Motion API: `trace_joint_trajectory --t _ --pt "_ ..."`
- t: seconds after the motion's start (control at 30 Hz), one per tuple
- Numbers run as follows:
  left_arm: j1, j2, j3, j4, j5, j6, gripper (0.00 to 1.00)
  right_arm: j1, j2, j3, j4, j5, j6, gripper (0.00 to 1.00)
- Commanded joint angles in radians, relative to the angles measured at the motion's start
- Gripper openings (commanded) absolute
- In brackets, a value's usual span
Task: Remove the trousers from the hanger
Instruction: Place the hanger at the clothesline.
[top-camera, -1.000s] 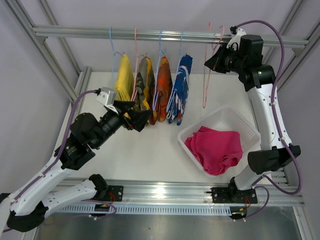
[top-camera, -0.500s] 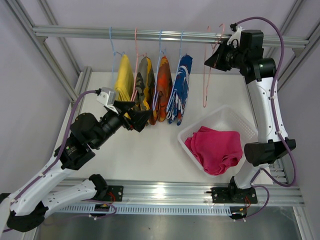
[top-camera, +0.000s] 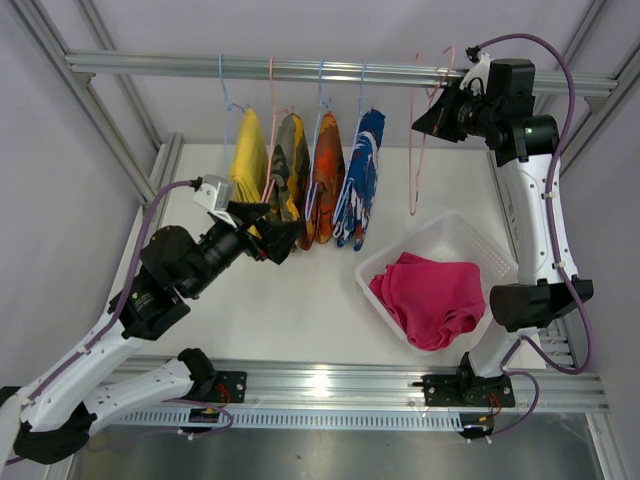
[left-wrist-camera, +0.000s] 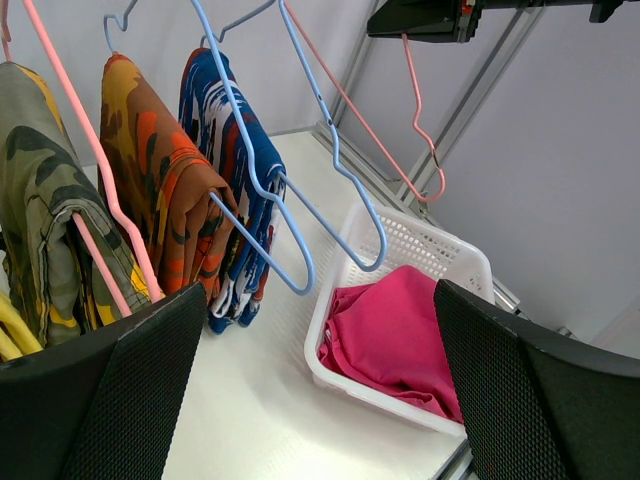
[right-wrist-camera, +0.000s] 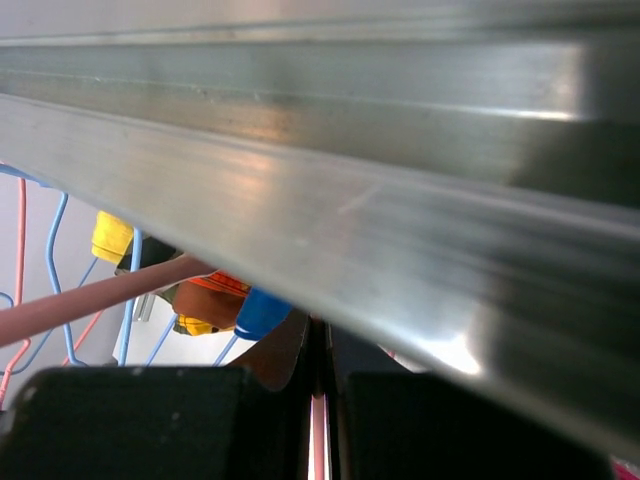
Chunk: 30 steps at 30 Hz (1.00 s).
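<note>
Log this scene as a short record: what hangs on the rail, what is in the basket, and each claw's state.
rail: yellow trousers, camouflage trousers, orange-red trousers, blue-and-white trousers, hung side by side
basket: pink trousers, loose inside
left claw: open, empty, near the camouflage trousers
right claw: shut on the empty pink hanger, up at the rail
</note>
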<state>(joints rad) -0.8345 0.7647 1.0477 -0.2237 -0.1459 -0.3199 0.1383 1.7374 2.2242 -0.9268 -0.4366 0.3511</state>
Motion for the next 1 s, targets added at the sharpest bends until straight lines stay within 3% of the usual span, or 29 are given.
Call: trace_joint_trajectory --t 0.0,0.17,0.4,0.43,0.5,0.77,0.87,0.9,0.97 --pt "0.008 -0.010 0.037 0.009 0.019 0.019 0.99 -0.014 -0.004 0.008 -0.041 -0.028 0.034 0.04" --pt "0.008 -0.015 0.037 0.011 0.019 0.019 0.99 -0.014 -0.001 0.008 -0.038 -0.053 0.037 0.06" --pt "0.009 -0.015 0.037 0.011 0.026 0.018 0.99 -0.014 -0.012 -0.006 -0.043 -0.050 0.031 0.16" --pt "0.009 -0.016 0.037 0.009 0.025 0.018 0.99 -0.013 -0.012 -0.008 -0.043 -0.050 0.031 0.16" --pt "0.011 -0.015 0.035 0.011 0.026 0.018 1.00 -0.013 -0.013 -0.009 -0.047 -0.036 0.031 0.00" --pt "0.011 -0.016 0.037 0.009 0.031 0.018 1.00 -0.013 -0.018 -0.029 -0.043 -0.034 0.026 0.00" --pt "0.011 -0.016 0.038 0.009 0.032 0.019 0.99 -0.014 -0.036 -0.060 -0.034 -0.045 0.022 0.25" --pt "0.011 -0.016 0.038 0.007 0.032 0.019 1.00 -0.014 -0.044 -0.069 -0.033 -0.042 0.020 0.38" --pt "0.011 -0.018 0.038 0.009 0.031 0.021 0.99 -0.016 -0.067 -0.096 -0.029 -0.040 0.011 0.52"
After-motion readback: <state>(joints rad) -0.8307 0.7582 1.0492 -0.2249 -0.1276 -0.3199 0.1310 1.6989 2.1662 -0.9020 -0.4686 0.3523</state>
